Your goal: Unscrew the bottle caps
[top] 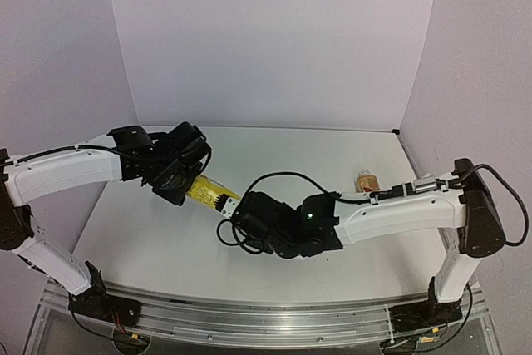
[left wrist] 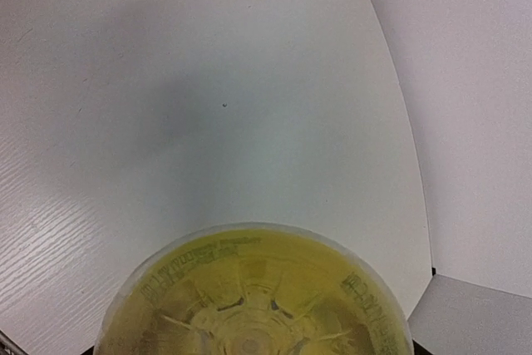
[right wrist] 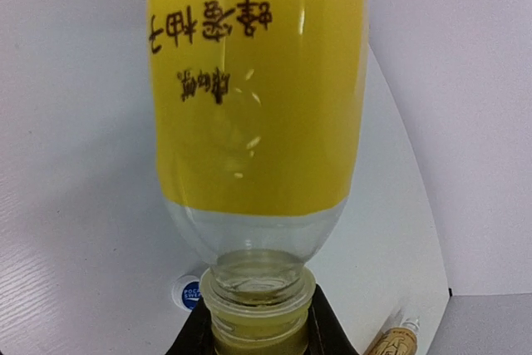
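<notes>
Grasps the yellow bottle [top: 208, 192] at its base with the left pincer [top: 184, 179], from 10 o'clock. Clenches the right pincer [top: 231, 207] on its neck end, from 4 o'clock. Holds it tilted above the tabletop [top: 166, 239]. Well apart at 3 o'clock: amber bottle [top: 366, 180].

Soft, even light with a faint lilac cast fills the overhead view. The yellow bottle [top: 208, 191] reads fairly clearly there, and only pale, diffuse shadows lie on the table [top: 141, 234] just below it. In the left wrist view the bottle's base sits close to the lens and is blurred. A broad grey shadow spreads above it, and the table edge to its right bows with lens distortion. In the right wrist view the bottle is bright and slightly soft, with small white glints on its label.
</notes>
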